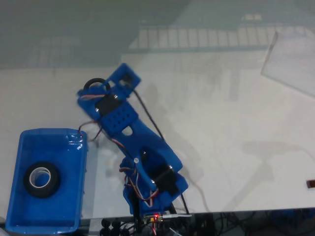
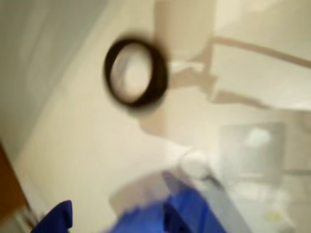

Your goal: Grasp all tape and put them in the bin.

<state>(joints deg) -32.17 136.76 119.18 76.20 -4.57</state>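
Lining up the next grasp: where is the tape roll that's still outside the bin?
In the fixed view the loose tape roll lies on the white table at upper left, right by the arm's tip, above the bin.

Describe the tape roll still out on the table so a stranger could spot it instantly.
Start at the blue robot arm and follow it to its far tip. There a thin black tape ring lies on the white table. Unlike the thicker roll with a white core, it is outside the blue bin.

Bright, even light with glare on the table (image 1: 231,123); the wrist view is heavily blurred throughout.
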